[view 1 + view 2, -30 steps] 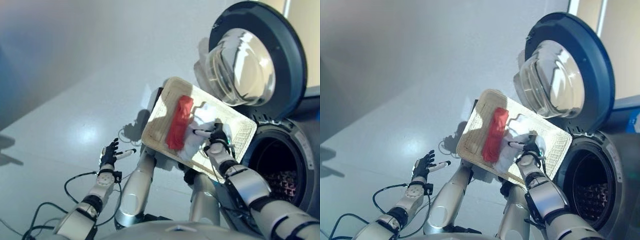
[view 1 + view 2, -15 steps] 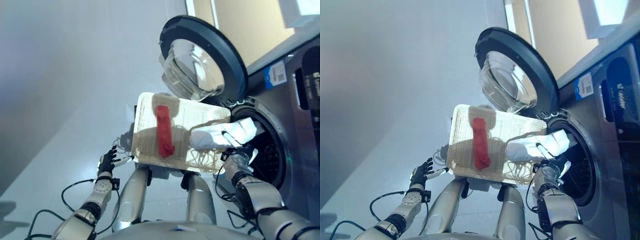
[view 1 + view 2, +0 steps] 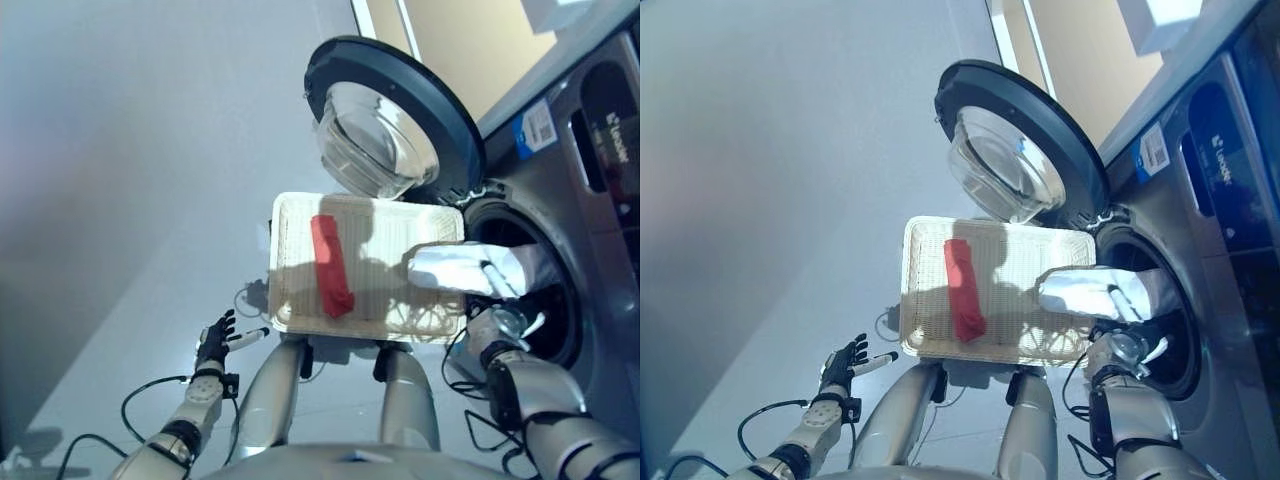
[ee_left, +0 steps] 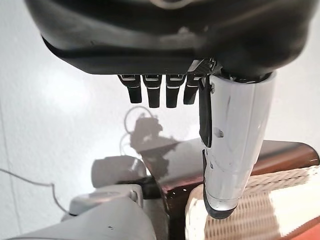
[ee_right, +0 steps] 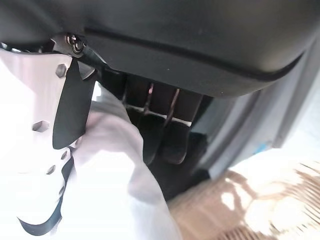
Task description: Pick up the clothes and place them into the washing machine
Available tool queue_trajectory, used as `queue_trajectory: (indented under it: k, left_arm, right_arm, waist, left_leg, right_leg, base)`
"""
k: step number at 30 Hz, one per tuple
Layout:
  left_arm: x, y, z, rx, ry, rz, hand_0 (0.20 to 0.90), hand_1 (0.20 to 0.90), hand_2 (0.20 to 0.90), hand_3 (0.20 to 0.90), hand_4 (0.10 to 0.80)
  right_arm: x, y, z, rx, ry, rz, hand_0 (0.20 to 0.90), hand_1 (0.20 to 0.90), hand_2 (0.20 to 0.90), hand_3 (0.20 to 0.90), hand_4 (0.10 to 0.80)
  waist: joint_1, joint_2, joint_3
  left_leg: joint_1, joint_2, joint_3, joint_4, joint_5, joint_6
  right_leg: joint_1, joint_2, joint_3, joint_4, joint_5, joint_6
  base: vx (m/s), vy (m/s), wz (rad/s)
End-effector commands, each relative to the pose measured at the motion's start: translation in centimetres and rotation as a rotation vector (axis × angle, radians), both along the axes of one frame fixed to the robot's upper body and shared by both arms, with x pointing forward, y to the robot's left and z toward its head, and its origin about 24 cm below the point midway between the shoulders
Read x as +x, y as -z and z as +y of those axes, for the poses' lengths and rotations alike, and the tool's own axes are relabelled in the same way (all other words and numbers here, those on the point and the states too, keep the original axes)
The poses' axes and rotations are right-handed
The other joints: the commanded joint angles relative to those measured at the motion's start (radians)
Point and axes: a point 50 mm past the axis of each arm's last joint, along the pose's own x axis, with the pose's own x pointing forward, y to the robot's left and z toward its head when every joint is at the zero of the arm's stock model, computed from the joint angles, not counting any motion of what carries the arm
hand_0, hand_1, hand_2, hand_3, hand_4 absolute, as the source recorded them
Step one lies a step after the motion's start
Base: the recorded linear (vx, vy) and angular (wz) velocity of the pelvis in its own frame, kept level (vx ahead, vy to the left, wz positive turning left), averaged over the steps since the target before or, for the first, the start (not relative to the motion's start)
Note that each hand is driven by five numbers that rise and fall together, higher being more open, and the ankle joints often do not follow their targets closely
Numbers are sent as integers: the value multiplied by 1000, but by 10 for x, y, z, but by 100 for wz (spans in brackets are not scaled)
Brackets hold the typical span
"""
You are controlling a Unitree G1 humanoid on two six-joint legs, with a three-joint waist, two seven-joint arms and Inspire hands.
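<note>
My right hand [image 3: 497, 322], fingers curled round the crumpled white garment [image 3: 462, 268], has carried it off the woven basket [image 3: 290, 215] to the washing machine's drum opening [image 3: 540, 300] just ahead; release next. Left hand [image 3: 214, 338] idles, fingers relaxed.

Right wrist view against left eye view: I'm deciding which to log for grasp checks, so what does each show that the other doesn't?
Only the right wrist view shows the right hand's fingers curled into the white garment. Only the left eye view shows the red garment, the open washer door, the drum opening and the idle left hand. Both share the white garment, the right hand and the wicker basket.
</note>
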Motion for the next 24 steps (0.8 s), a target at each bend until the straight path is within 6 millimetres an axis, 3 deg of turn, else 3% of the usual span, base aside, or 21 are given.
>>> queue_trajectory:
  k: [1, 2, 3, 13, 14, 17, 21, 22, 23, 24]
  left_arm:
    - [-3, 1, 1, -27, -57, -14, 900, 900, 900, 900, 800]
    - [-2, 1, 0, -29, -58, -15, 900, 900, 900, 900, 800]
    - [-1, -1, 0, -36, -64, -29, 900, 900, 900, 900, 800]
    - [9, -5, -15, -46, -18, -64, 900, 900, 900, 900, 800]
    - [9, -5, -16, -47, -19, -64, 900, 900, 900, 900, 800]
    - [8, -5, -15, -41, -27, -68, 900, 900, 900, 900, 800]
    - [8, -5, -11, -23, -39, -68, 900, 900, 900, 900, 800]
    - [8, -5, -11, -21, -41, -68, 900, 900, 900, 900, 800]
    - [7, -4, -11, -20, -43, -62, 900, 900, 900, 900, 800]
    - [7, -4, -10, -21, -49, -59, 900, 900, 900, 900, 800]
  right_arm:
    - [8, -90, -66, -258, 148, -213, 200, 200, 200, 200, 300]
    - [9, -91, -66, -259, 148, -215, 200, 200, 200, 200, 300]
    - [15, -122, -77, -328, 167, -270, 200, 200, 200, 200, 300]
    - [33, -261, -83, -637, 209, -535, 200, 200, 200, 200, 300]
    - [33, -261, -83, -638, 209, -536, 200, 200, 200, 200, 300]
    - [28, -291, -81, -735, 243, -587, 200, 200, 200, 200, 300]
    - [28, -298, -81, -772, 234, -563, 200, 200, 200, 200, 300]
    - [29, -297, -80, -772, 227, -559, 238, 238, 238, 238, 327]
    - [31, -294, -79, -765, 222, -552, 538, 538, 538, 538, 541]
    - [34, -289, -78, -749, 197, -541, 900, 900, 900, 900, 800]
  waist:
    - [-21, 20, 48]
    - [-20, 21, 48]
    - [-22, 32, 66]
    - [-30, 56, 94]
    - [-31, 57, 94]
    - [-32, 57, 79]
    - [-30, 55, 72]
    - [-30, 54, 72]
    - [-31, 52, 73]
    - [-33, 48, 74]
  left_leg:
    - [-57, -9, -11, 43, -13, -98]
    - [-59, -8, -8, 43, -13, -98]
    - [-79, -8, 6, 47, -11, -98]
    - [-124, 1, 43, 11, 11, -105]
    - [-124, 1, 43, 10, 12, -105]
    - [-125, -4, 38, 2, 11, -105]
    - [-125, -5, 34, -7, 13, -107]
    - [-124, -6, 32, -8, 13, -106]
    - [-123, -5, 32, -8, 14, -107]
    - [-122, -4, 31, -5, 13, -107]
  right_leg:
    - [30, -7, 39, -74, 41, 16]
    - [27, -6, 41, -75, 43, 16]
    - [-2, -8, 54, -81, 58, 19]
    - [-96, -4, 108, -93, 92, 22]
    - [-97, -4, 108, -93, 92, 22]
    - [-96, -3, 106, -94, 90, 20]
    - [-90, -2, 97, -99, 88, 18]
    - [-88, -1, 96, -100, 88, 17]
    - [-87, -1, 95, -100, 89, 16]
    - [-85, 1, 93, -98, 87, 15]
  base:
    - [-54, 67, -37]
    - [-38, 58, -46]
    - [-75, 60, -34]
    - [-12, 11, -24]
    - [36, -7, -5]
    - [25, -6, -1]
    - [0, 0, 0]
    - [8, -24, 3]
    - [0, 0, 0]
    - [0, 0, 0]
